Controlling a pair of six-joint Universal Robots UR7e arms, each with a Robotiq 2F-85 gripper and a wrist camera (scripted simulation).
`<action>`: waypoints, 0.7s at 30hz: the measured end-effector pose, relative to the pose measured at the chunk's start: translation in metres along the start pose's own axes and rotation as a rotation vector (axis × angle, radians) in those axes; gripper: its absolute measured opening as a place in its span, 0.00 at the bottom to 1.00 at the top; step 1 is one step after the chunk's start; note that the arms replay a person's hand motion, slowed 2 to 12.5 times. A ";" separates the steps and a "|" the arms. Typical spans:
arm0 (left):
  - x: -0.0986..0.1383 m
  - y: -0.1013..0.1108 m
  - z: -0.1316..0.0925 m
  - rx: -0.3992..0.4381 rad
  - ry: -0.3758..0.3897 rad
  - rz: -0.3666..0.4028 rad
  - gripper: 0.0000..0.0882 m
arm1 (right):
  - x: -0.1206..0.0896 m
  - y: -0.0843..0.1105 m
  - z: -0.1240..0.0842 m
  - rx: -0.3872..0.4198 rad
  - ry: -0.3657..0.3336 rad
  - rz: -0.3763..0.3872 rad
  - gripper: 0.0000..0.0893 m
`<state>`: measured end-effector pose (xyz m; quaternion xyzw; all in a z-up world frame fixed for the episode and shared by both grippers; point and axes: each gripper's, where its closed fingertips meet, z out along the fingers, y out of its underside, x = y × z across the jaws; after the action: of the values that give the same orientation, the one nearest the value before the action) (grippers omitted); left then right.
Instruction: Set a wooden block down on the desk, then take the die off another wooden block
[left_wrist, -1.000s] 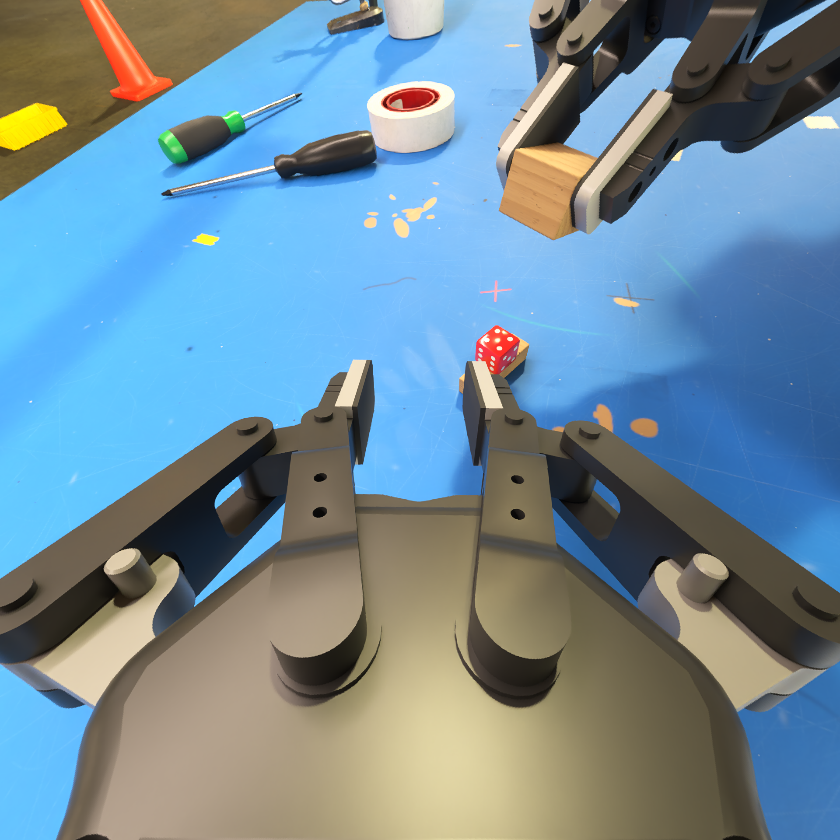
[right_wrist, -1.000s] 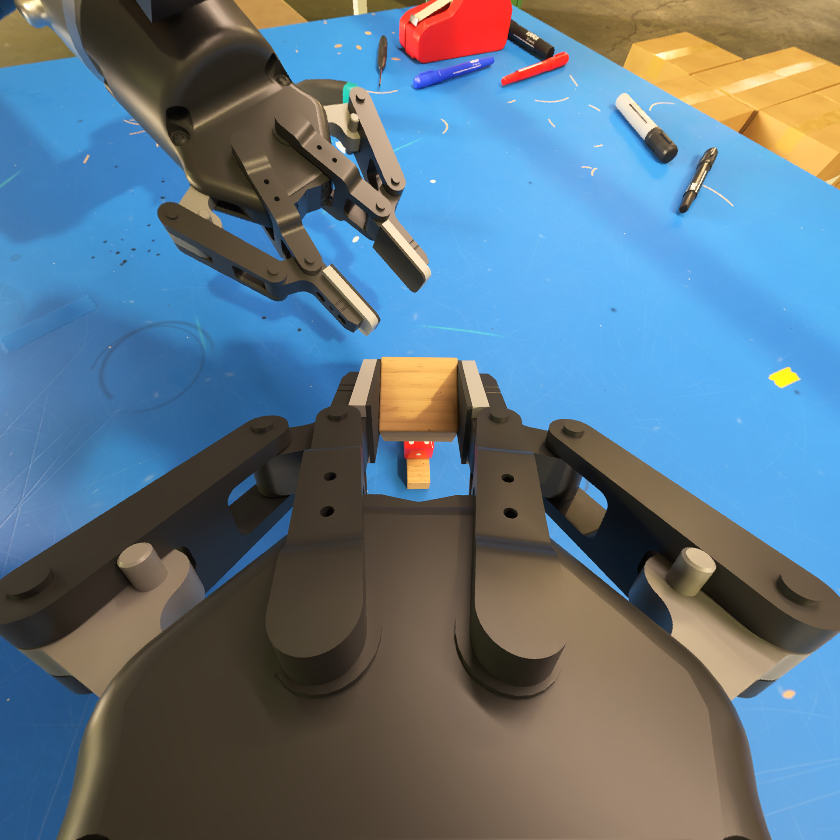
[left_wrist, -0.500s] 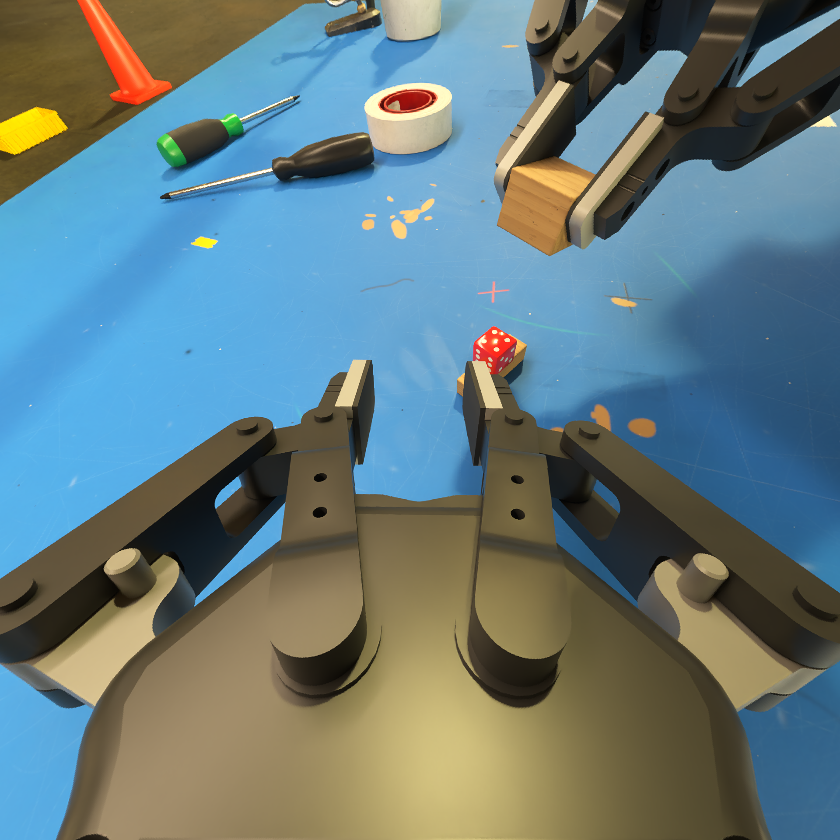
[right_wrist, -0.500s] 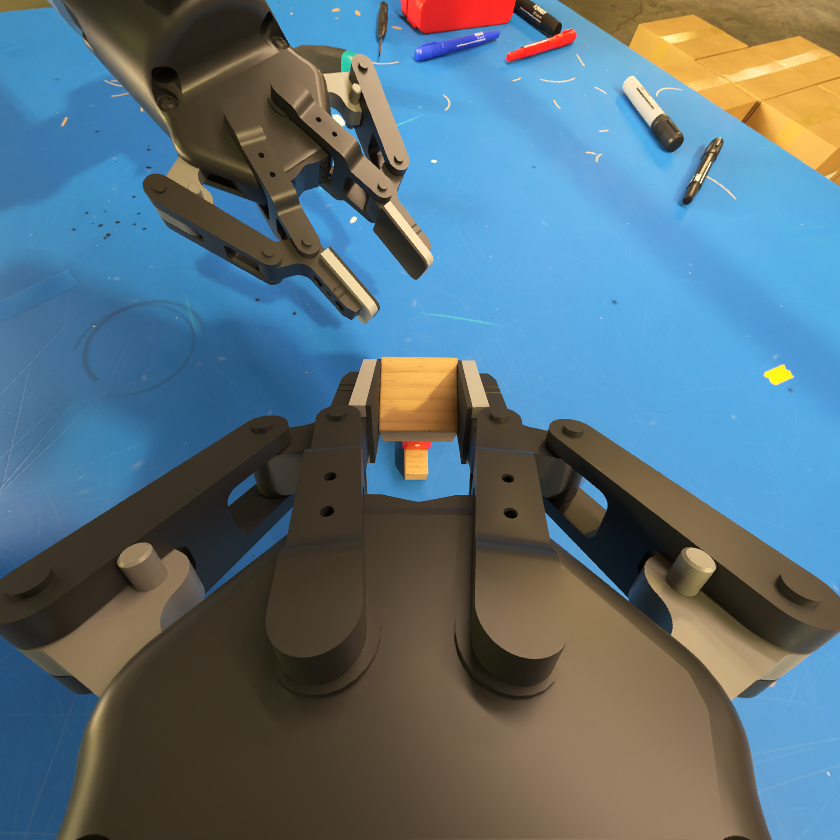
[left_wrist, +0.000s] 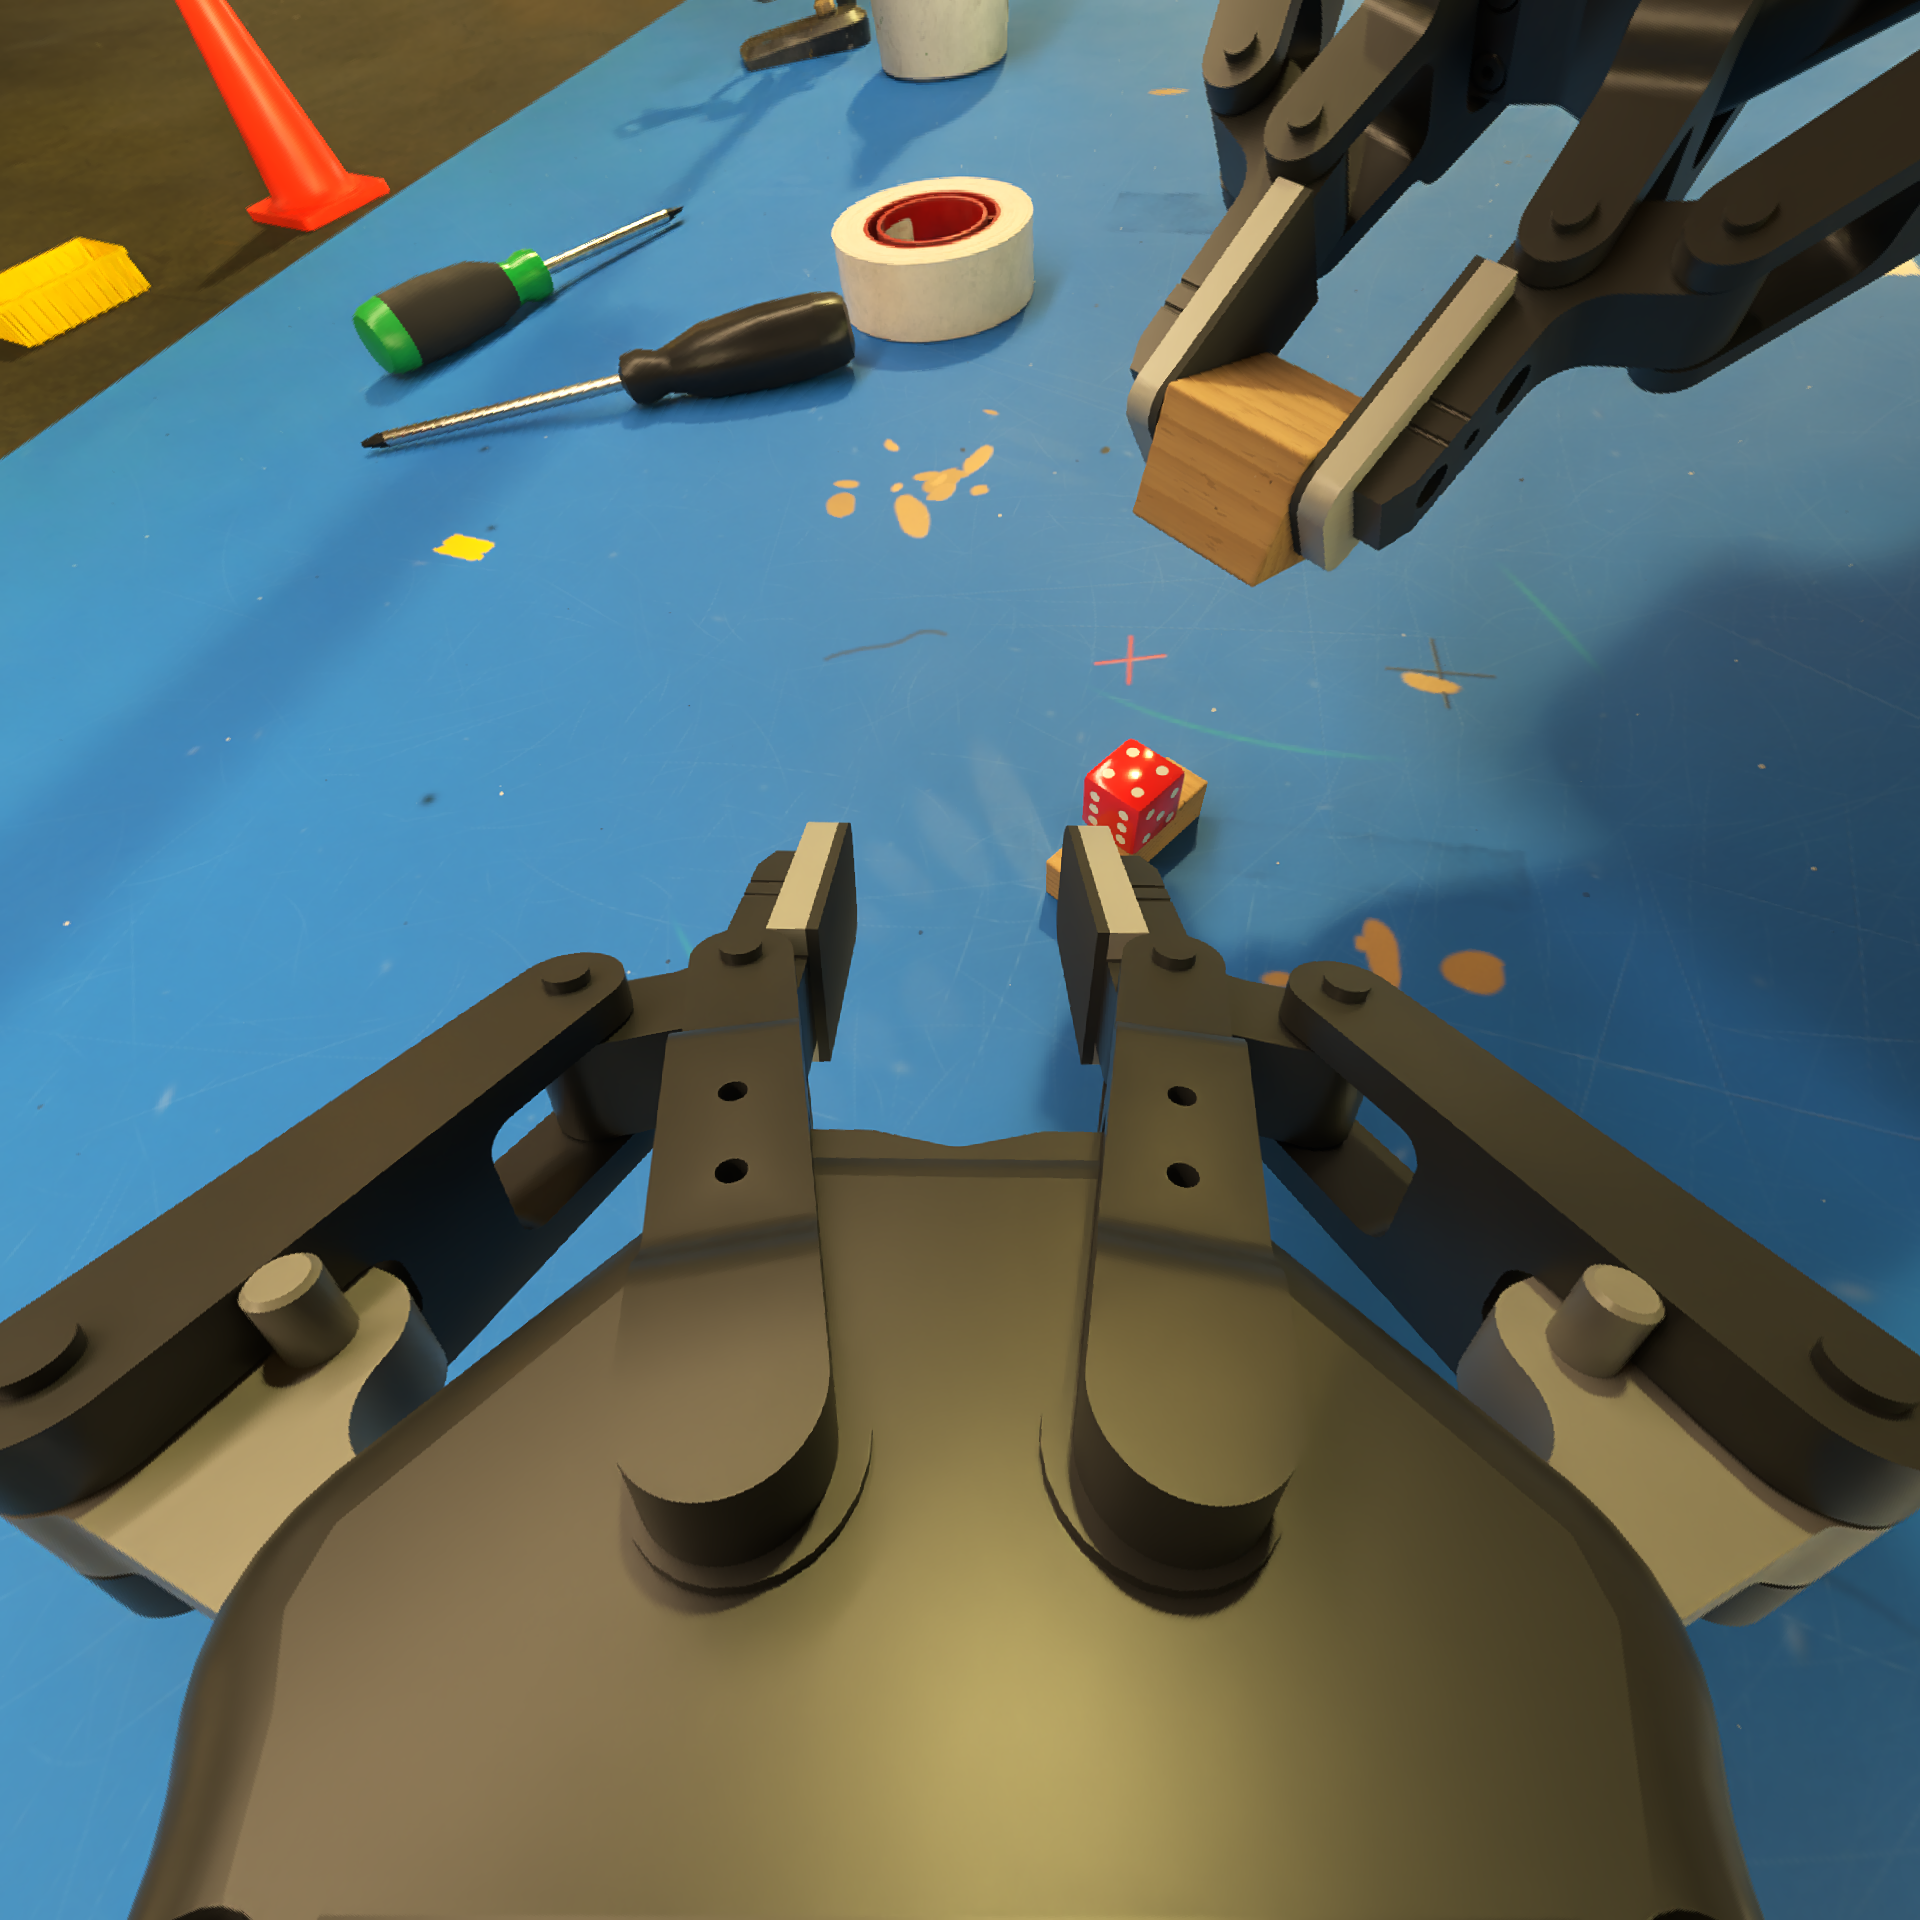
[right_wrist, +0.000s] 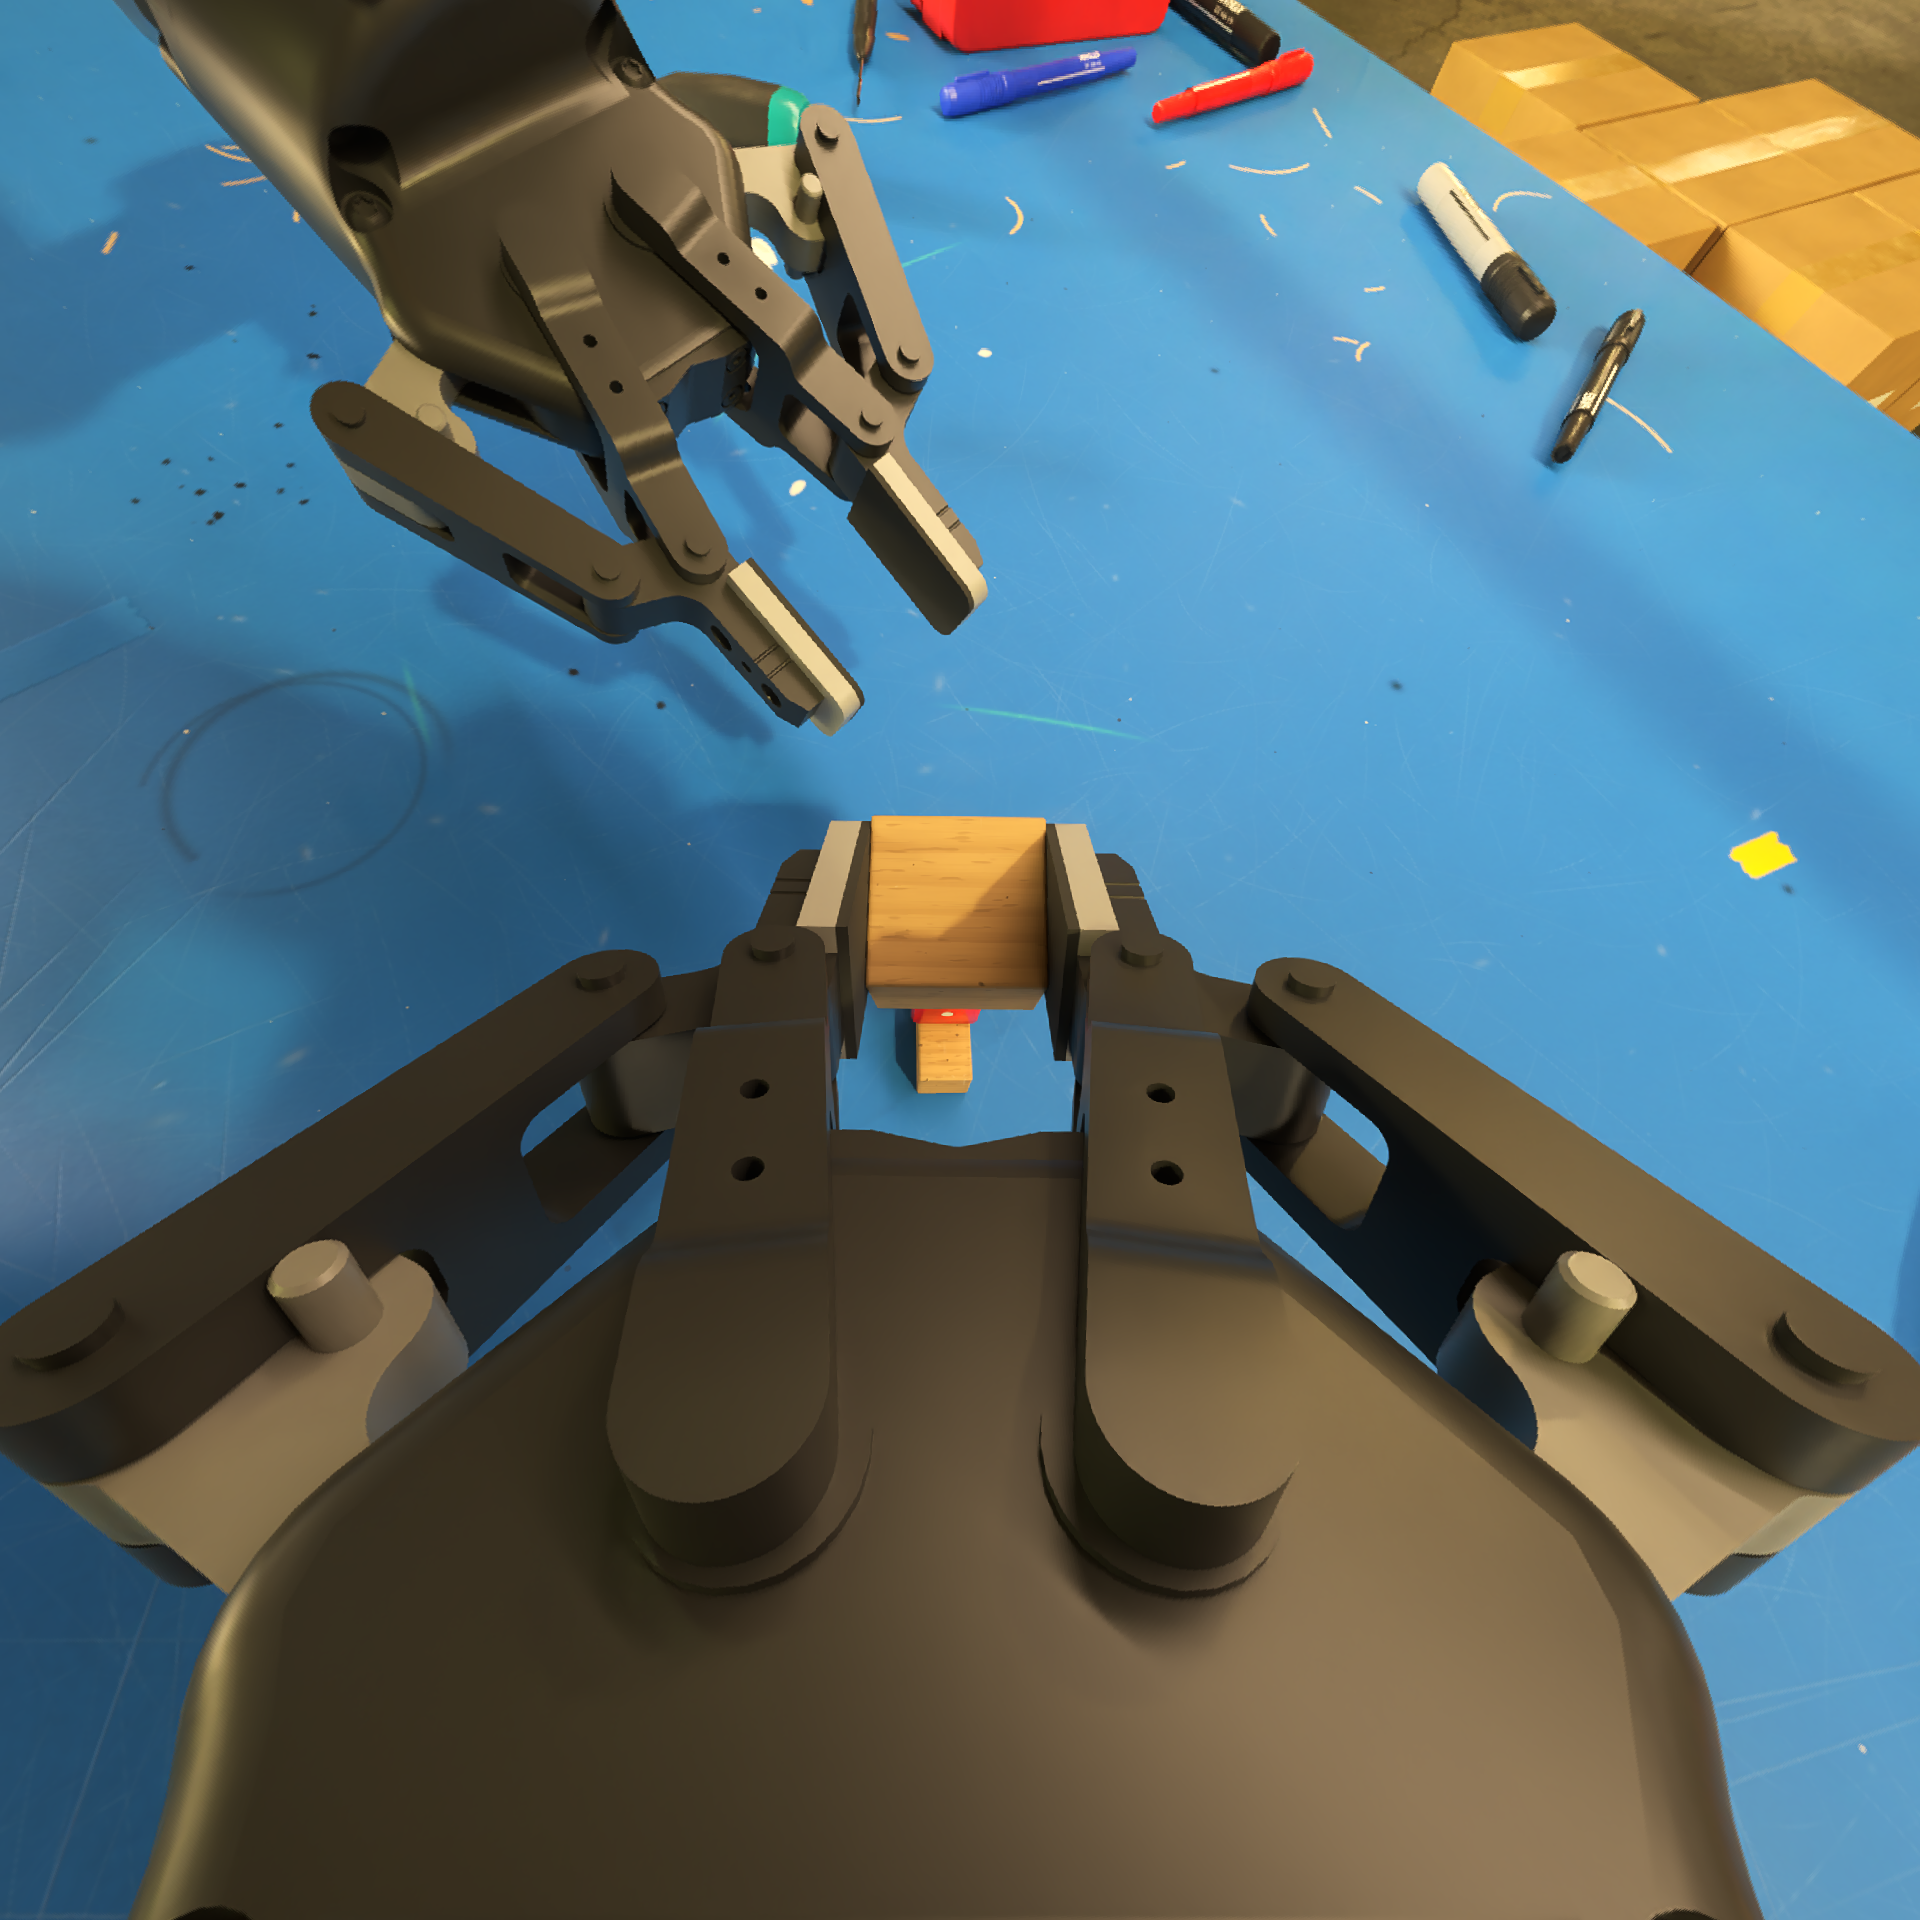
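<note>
Left wrist view: left gripper (left_wrist: 956, 914) spread wide, empty; small red white-dotted die (left_wrist: 1130, 793) atop flat wooden block (left_wrist: 1179, 821) mid-frame. Upper right, right gripper (left_wrist: 1236, 457) clamps pale wooden cube (left_wrist: 1226, 462) above blue desk (left_wrist: 520, 779).

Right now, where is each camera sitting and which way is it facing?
Left wrist view: on the left gripper, looking along its open fingers at the die on a flat block; right gripper beyond.
Right wrist view: on the right gripper, looking down past its held wooden block at the desk; left gripper opposite.
Shared: both grippers, both blocks, the die.
</note>
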<state>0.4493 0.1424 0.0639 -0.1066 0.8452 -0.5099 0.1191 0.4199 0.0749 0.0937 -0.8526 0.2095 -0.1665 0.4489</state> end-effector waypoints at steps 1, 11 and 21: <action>0.000 0.000 0.000 0.000 0.000 0.000 0.40 | 0.000 0.000 0.000 -0.001 0.001 0.000 0.32; 0.001 0.000 0.000 0.001 0.001 0.002 0.40 | 0.003 0.002 0.002 -0.008 0.010 0.008 0.32; 0.001 -0.001 0.000 0.001 -0.001 0.006 0.40 | 0.003 0.000 0.001 -0.002 0.011 0.010 0.32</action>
<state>0.4486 0.1416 0.0643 -0.1041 0.8453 -0.5099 0.1210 0.4227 0.0741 0.0932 -0.8511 0.2163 -0.1689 0.4475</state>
